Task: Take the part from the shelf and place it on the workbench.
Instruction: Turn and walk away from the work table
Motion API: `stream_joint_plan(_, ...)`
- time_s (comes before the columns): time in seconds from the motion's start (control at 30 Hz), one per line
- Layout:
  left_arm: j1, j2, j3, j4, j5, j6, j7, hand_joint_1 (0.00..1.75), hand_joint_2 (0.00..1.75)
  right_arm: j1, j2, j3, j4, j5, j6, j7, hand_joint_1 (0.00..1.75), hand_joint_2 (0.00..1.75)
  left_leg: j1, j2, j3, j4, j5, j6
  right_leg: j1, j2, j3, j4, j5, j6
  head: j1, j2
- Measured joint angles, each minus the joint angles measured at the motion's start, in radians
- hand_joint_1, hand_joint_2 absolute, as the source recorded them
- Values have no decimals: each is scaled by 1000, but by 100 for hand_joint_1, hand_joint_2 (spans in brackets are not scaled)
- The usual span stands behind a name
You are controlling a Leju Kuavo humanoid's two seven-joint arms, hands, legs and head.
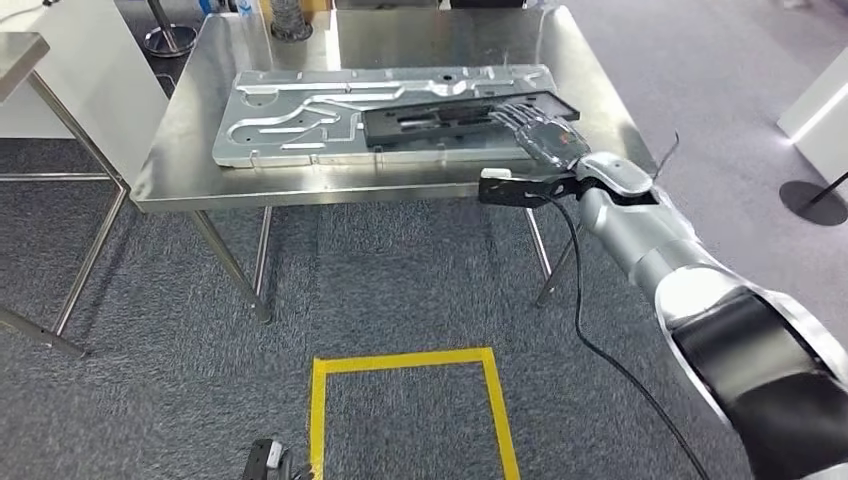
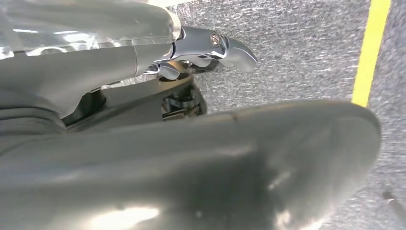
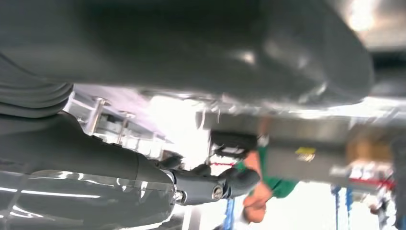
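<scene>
A long black part [image 1: 455, 115] lies on a large silver machined plate [image 1: 300, 115] on the steel workbench [image 1: 190, 130]. My right hand [image 1: 545, 130] reaches over the workbench's front right edge, its fingers [image 1: 520, 118] spread flat above the black part's right end. In the right wrist view the right hand [image 3: 201, 184] has its thumb and fingers apart with nothing between them. My left hand [image 2: 206, 48] hangs over the grey carpet and holds nothing, fingers apart from the thumb.
A yellow taped square [image 1: 405, 400] marks the carpet in front of the workbench. A second table [image 1: 30, 60] stands at the left, and a white unit [image 1: 815, 115] at the right. A person's green sleeve [image 3: 268, 179] is in the right wrist view.
</scene>
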Motion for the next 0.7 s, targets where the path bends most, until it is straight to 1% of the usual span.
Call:
stream_joint_plan(0.03, 4, 1, 3, 0, 6, 1, -5, 0, 0, 1, -22, -17, 0, -24, -10, -9, 0, 0, 0, -3, -1, -7, 10, -6, -2, -2, -5, -3, 11, -7, 0, 0)
stream_joint_plan(0.07, 8, 1, 6, 0, 12, 1, -10, 0, 0, 3, -47, -36, 0, -52, -21, -20, 0, 0, 1, -4, -5, -8, 7, -12, -4, -5, -8, -11, 22, -14, 0, 0)
stream_joint_plan(0.1, 13, 2, 11, 0, 18, 2, -14, 0, 0, 11, -73, -57, 0, -88, -36, -32, 0, 0, 0, -4, -11, 5, -15, -16, -6, -9, -14, -17, 36, -21, 0, 0)
stream_joint_plan(0.13, 18, 4, 16, 0, 23, 3, -18, 0, 0, 24, -104, -83, -1, -127, -53, -46, 0, 0, 0, -3, -22, 37, -56, -19, -8, -14, -22, -23, 50, -25, 0, 0)
stream_joint_plan(0.17, 22, 4, 20, 0, 28, 4, -22, 0, 0, 45, -138, -114, -2, -170, -72, -61, 0, 0, 2, 0, -35, 91, -111, -20, -8, -18, -31, -24, 61, -28, 0, 0)
stream_joint_plan(0.2, 25, 5, 24, 0, 32, 6, -24, 0, 0, 77, -175, -154, -4, -219, -95, -77, 0, 0, 2, 2, -48, 161, -163, -21, -7, -24, -43, -24, 71, -29, 0, 0)
stream_joint_plan(0.23, 29, 5, 27, 0, 35, 8, -26, 0, 0, 124, -215, -202, -6, -275, -120, -96, 0, 0, 3, 4, -57, 230, -196, -22, -6, -30, -54, -24, 79, -28, -1, 0)
stream_joint_plan(0.27, 34, 5, 30, 0, 38, 9, -27, 0, 0, 186, -254, -257, -7, -335, -145, -118, 0, 0, 3, 5, -56, 280, -205, -23, -4, -37, -64, -23, 87, -26, 0, 0)
stream_joint_plan(0.3, 39, 5, 33, 0, 40, 11, -27, 0, 0, 259, -289, -319, -8, -399, -166, -138, 0, 0, 4, 5, -40, 299, -192, -22, -3, -44, -73, -22, 94, -24, 0, 0)
stream_joint_plan(0.33, 43, 6, 35, 0, 42, 13, -27, 0, 0, 343, -317, -386, -8, -465, -181, -156, 0, 0, 4, 5, -5, 279, -167, -19, -2, -50, -81, -21, 99, -21, 0, 0)
stream_joint_plan(0.37, 47, 6, 38, 0, 43, 14, -27, 0, 0, 429, -334, -456, -5, -525, -188, -168, 0, 0, 4, 3, 45, 225, -146, -16, -1, -54, -88, -18, 104, -18, 0, 0)
stream_joint_plan(0.4, 49, 6, 41, 0, 44, 15, -26, 0, 0, 515, -342, -528, 2, -583, -183, -167, 0, 0, 2, -2, 104, 148, -145, -11, 0, -58, -95, -15, 108, -14, 0, 0)
stream_joint_plan(0.43, 50, 6, 42, 0, 42, 15, -23, 0, 0, 600, -338, -602, 15, -636, -171, -156, 0, 0, 1, -7, 154, 74, -157, -7, 1, -60, -100, -12, 113, -10, -1, 0)
stream_joint_plan(0.47, 50, 5, 43, 0, 37, 15, -20, 0, 0, 678, -322, -672, 31, -683, -154, -133, 0, 44, 0, -12, 188, 20, -173, -4, 1, -61, -104, -11, 119, -5, -1, 0)
stream_joint_plan(0.5, 50, 4, 43, 0, 30, 15, -14, 0, 0, 751, -296, -736, 52, -722, -130, -92, 0, 87, -1, -15, 204, -12, -186, 0, 1, -61, -106, -13, 127, 0, -1, 0)
stream_joint_plan(0.53, 51, 4, 43, 0, 20, 15, -7, 0, 0, 816, -260, -794, 74, -752, -102, -31, 0, 131, 0, -13, 204, -25, -185, 5, 2, -60, -105, -18, 135, 5, 0, 0)
stream_joint_plan(0.57, 51, 3, 42, 0, 9, 15, 1, 0, 0, 875, -213, -844, 96, -776, -73, 47, 0, 175, 1, -11, 202, -33, -175, 13, 1, -54, -107, -22, 136, 10, 0, 0)
stream_joint_plan(0.6, 50, 2, 39, 0, -4, 15, 10, 0, 0, 927, -160, -886, 116, -794, -42, 134, 0, 175, 3, -8, 198, -41, -162, 21, -1, -43, -113, -15, 120, 15, 0, 0)
stream_joint_plan(0.63, 48, 1, 33, 0, -17, 15, 17, 0, 0, 971, -100, -923, 135, -808, -16, 217, 0, 175, 6, -3, 191, -49, -149, 27, -4, -30, -124, 10, 87, 20, 0, 0)
stream_joint_plan(0.67, 45, -1, 27, 0, -28, 15, 23, 0, 0, 1006, -36, -955, 151, -821, 1, 280, 0, 175, 6, 2, 181, -52, -137, 31, -9, -17, -141, 58, 37, 24, 0, 0)
stream_joint_plan(0.7, 43, -2, 20, 0, -38, 16, 28, 0, 0, 1034, 22, -981, 164, -831, 12, 318, 0, 175, 5, 7, 167, -51, -127, 31, -12, -9, -161, 125, -15, 28, 0, 0)
